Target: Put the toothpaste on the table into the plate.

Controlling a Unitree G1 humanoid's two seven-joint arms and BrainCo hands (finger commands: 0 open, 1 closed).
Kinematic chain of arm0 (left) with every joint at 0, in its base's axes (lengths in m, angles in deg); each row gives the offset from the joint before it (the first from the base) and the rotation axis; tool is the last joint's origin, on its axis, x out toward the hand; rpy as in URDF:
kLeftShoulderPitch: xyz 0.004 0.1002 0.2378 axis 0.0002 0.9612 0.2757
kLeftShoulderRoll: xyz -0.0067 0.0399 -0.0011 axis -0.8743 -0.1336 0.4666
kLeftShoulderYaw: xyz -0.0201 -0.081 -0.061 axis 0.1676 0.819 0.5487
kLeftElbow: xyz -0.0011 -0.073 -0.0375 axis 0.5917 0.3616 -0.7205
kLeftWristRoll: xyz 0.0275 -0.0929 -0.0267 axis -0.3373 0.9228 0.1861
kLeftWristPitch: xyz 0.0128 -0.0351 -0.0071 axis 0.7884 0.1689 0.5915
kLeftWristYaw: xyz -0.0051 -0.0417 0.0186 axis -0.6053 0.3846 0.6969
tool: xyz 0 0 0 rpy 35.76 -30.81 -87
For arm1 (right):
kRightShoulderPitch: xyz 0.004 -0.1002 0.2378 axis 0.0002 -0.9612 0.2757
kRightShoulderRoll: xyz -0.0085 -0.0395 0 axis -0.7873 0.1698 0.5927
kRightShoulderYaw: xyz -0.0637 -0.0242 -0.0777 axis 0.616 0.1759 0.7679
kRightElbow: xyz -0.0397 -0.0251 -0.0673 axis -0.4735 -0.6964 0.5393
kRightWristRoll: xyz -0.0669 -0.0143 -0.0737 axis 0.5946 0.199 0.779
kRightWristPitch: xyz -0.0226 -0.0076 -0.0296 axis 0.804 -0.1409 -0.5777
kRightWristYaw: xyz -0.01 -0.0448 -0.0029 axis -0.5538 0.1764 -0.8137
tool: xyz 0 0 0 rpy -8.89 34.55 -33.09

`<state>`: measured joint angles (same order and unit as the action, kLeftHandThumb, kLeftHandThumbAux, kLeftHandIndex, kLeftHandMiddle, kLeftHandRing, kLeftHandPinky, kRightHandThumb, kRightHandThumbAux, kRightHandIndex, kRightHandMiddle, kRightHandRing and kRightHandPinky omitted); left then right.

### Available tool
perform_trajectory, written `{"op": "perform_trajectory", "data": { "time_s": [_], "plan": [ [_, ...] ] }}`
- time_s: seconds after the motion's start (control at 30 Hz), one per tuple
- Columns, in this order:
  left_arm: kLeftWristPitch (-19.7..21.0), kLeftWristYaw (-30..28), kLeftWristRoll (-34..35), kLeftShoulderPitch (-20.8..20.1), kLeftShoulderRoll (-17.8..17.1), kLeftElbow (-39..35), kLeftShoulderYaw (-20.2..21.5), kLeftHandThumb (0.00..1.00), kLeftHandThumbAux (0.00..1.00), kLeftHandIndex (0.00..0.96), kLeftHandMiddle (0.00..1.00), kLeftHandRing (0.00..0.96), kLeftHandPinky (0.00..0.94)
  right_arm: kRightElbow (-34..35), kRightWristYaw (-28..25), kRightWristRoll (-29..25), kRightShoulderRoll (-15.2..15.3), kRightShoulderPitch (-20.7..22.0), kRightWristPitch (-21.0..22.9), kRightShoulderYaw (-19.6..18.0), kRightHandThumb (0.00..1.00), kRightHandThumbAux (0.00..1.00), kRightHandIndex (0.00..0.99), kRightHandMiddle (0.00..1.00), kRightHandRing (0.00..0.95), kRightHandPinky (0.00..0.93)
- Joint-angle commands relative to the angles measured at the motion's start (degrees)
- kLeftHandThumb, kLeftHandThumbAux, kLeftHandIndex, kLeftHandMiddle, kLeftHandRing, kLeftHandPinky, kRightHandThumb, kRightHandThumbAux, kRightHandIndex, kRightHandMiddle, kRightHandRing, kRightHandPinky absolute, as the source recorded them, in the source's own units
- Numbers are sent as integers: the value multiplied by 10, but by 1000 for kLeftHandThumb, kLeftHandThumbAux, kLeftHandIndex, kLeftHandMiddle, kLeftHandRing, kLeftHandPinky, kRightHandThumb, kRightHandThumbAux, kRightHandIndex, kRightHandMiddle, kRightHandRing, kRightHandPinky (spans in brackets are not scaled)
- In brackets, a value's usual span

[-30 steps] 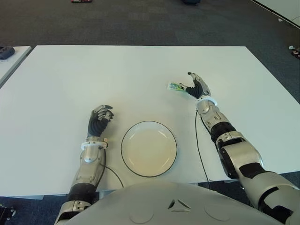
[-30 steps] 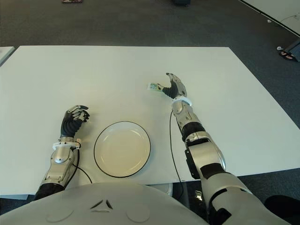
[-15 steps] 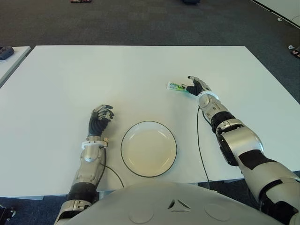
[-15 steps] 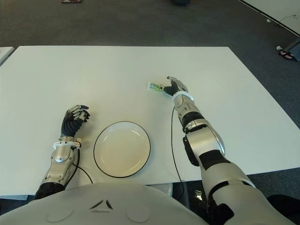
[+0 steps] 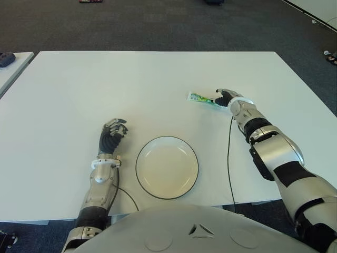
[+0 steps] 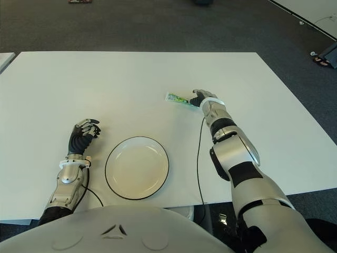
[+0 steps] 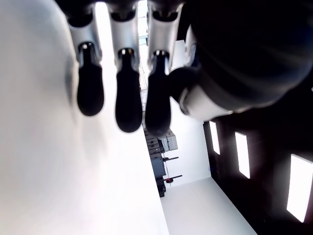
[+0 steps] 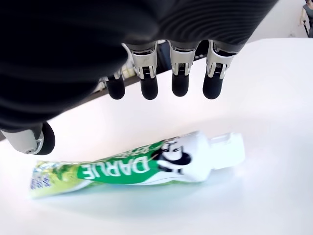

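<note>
Overhead, right robot hand (image 8: 161,73) spread, empty (hovering), green-white toothpaste (image 8: 142,164) reading "DARLIE"

My right arm reaches forward; my left sits low with its fingers curled.

My right hand (image 5: 225,97) is stretched out ahead on my right side, fingers (image 8: 179,83) spread apart and holding nothing. My left hand (image 5: 111,134) points forward, its fingers (image 7: 128,95) bent inward and empty.

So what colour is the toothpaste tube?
The toothpaste tube is green and white, clearest in the right wrist view.
</note>
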<state>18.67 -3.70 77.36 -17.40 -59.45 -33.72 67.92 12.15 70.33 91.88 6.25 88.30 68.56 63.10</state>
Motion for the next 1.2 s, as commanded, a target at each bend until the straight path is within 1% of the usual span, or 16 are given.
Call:
{"op": "perform_trajectory", "data": {
  "time_s": [0.03,0.13,0.37,0.53,0.67,0.8,1.0,1.2],
  "plan": [
    [16,1,0,12,6,-1,-1,704,717,431,604,612,595,-9,-25,15,7,7,10,17,440,277,0,0,0,0],
    [14,2,-1,14,6,-4,-1,704,717,431,606,614,597,-14,-27,21,13,-1,7,26,447,273,0,0,0,0],
    [19,0,-2,18,5,-12,-1,704,718,430,604,617,592,-19,-39,46,18,-5,0,58,453,275,0,0,0,0],
    [24,4,-3,22,7,-19,0,704,718,430,599,611,584,-16,-51,53,19,-7,-2,70,470,269,0,0,0,0],
    [31,4,-4,26,6,-26,1,704,717,430,600,611,586,-19,-46,66,17,-24,-8,88,491,255,0,0,0,0],
    [37,5,-4,27,6,-29,2,704,717,430,600,610,586,-23,-28,84,20,-48,-18,111,513,251,0,0,0,0],
    [40,4,-6,27,4,-28,3,705,718,430,593,605,574,-25,-21,107,21,-49,-25,137,558,269,0,0,0,0],
    [38,2,-7,26,3,-29,2,705,719,430,596,607,589,-27,-10,125,18,-52,-21,158,589,309,0,0,0,0]
  ]
}}
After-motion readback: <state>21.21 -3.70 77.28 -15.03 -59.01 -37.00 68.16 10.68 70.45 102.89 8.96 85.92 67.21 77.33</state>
